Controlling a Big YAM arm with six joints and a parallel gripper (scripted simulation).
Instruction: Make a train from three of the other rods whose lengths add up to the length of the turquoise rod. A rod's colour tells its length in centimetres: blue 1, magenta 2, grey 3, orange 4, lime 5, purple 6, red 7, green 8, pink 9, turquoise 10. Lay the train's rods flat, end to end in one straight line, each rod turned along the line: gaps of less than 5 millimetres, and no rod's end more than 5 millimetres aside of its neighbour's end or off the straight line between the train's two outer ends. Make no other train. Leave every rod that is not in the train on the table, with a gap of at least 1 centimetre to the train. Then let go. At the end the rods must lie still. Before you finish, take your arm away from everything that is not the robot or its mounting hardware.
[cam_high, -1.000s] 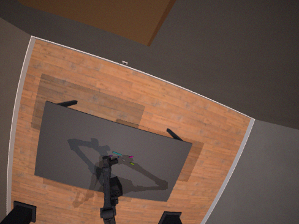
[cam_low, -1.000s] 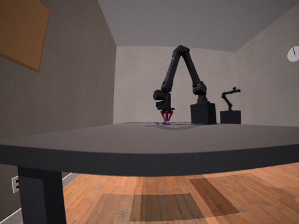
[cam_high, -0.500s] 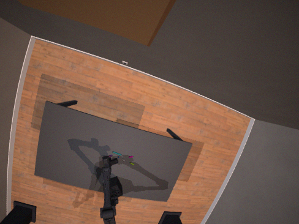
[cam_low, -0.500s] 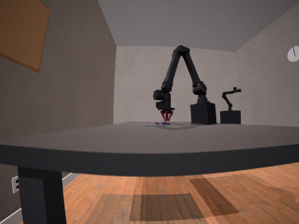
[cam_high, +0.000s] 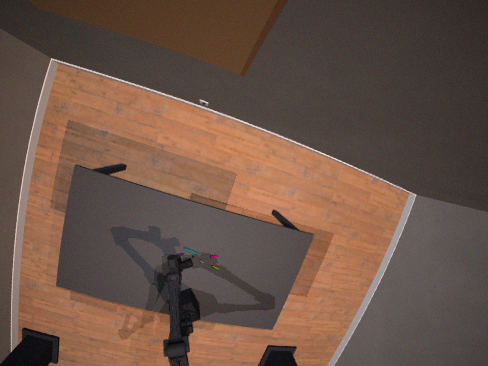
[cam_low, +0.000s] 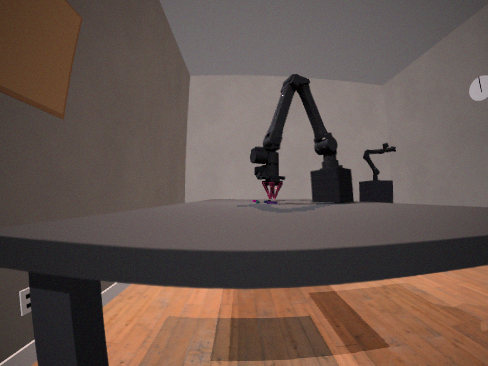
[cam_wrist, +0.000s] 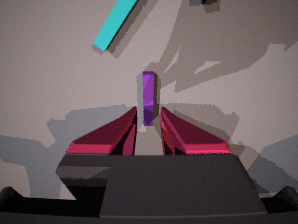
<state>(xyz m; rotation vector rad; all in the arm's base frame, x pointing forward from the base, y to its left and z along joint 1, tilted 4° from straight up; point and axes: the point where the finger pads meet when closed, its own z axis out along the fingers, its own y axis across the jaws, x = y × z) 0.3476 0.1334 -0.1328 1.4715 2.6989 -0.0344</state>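
The purple rod (cam_wrist: 148, 90) (cam_low: 270, 202) (cam_high: 180, 255) lies pointing away from the hand. My gripper (cam_wrist: 148, 112) (cam_low: 272, 198) is partly open, its red fingertips on either side of the rod's near part, with a gap on each side. The turquoise rod (cam_wrist: 116, 24) (cam_high: 190, 250) lies slanted ahead and to the left in the wrist view. In the top view, a magenta or pink rod (cam_high: 214, 256) and a lime rod (cam_high: 216, 267) lie to the right. A small pale rod (cam_high: 201, 261) lies between them and the hand. Tiny rods near the hand are hard to tell apart.
The rods lie on a dark grey table (cam_high: 110, 200) (cam_low: 150, 230). Arm shadows cross the rods' area. Part of a small dark thing shows at the top edge of the wrist view. Another arm (cam_low: 376, 170) stands behind, off to the right in the exterior view.
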